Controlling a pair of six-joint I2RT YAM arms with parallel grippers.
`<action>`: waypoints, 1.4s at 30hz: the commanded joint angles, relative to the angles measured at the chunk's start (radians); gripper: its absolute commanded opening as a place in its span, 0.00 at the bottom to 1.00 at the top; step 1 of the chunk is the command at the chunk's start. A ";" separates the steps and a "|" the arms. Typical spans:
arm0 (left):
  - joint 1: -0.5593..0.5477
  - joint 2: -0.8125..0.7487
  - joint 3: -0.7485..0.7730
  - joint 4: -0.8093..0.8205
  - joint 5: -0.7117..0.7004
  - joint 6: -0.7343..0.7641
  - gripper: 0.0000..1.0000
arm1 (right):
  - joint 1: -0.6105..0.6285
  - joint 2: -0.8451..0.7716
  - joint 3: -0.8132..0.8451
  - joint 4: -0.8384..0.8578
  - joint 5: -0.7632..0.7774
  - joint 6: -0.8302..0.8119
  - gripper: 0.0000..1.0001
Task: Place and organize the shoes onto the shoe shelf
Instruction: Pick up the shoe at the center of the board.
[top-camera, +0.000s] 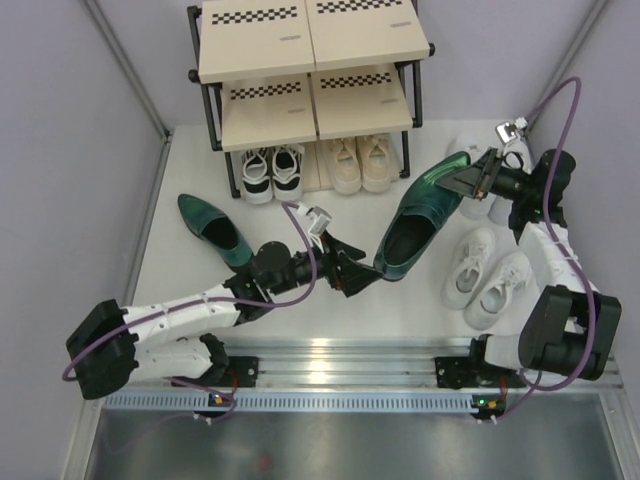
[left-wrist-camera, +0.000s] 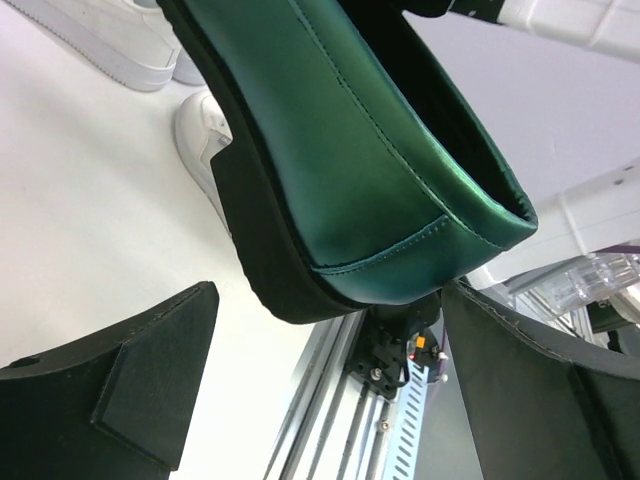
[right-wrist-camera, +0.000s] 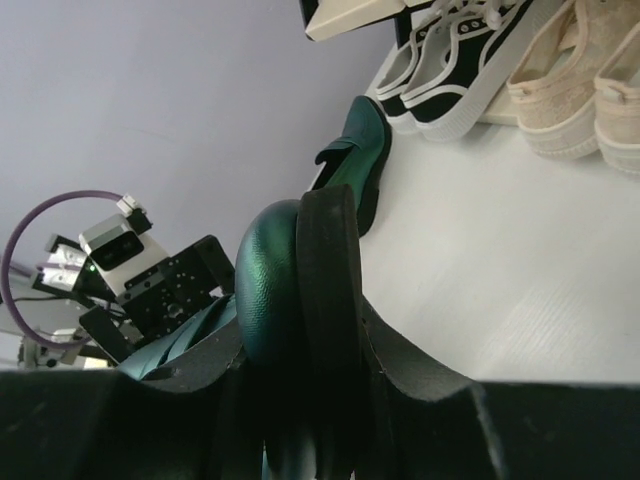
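Note:
My right gripper (top-camera: 468, 181) (right-wrist-camera: 305, 340) is shut on the toe of a glossy dark green shoe (top-camera: 415, 222) (right-wrist-camera: 278, 270) and holds it off the floor. The shoe's heel end (left-wrist-camera: 350, 200) hangs between the spread fingers (left-wrist-camera: 110, 390) of my open left gripper (top-camera: 365, 270) (left-wrist-camera: 330, 380), apart from both pads. Its mate (top-camera: 212, 230) (right-wrist-camera: 352, 160) lies on the floor to the left. The shoe shelf (top-camera: 262, 42) stands at the back. At its lowest level sit black-and-white sneakers (top-camera: 270, 172) (right-wrist-camera: 450, 60) and beige sneakers (top-camera: 360, 163) (right-wrist-camera: 580, 90).
One pair of white sneakers (top-camera: 488, 276) (left-wrist-camera: 120, 50) lies on the floor at the right. Another white pair (top-camera: 500, 200) is partly hidden behind the right arm. The metal rail (top-camera: 340, 370) runs along the near edge. Grey walls close in both sides.

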 joint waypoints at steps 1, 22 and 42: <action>0.000 0.073 0.012 0.166 -0.032 0.020 0.98 | -0.025 -0.013 0.052 -0.062 -0.081 -0.046 0.00; -0.087 0.337 0.096 0.433 0.024 0.107 0.98 | -0.073 -0.045 0.020 -0.101 -0.087 -0.063 0.00; -0.130 0.257 0.099 0.405 -0.093 0.128 0.98 | -0.038 -0.140 0.004 0.008 0.005 0.156 0.00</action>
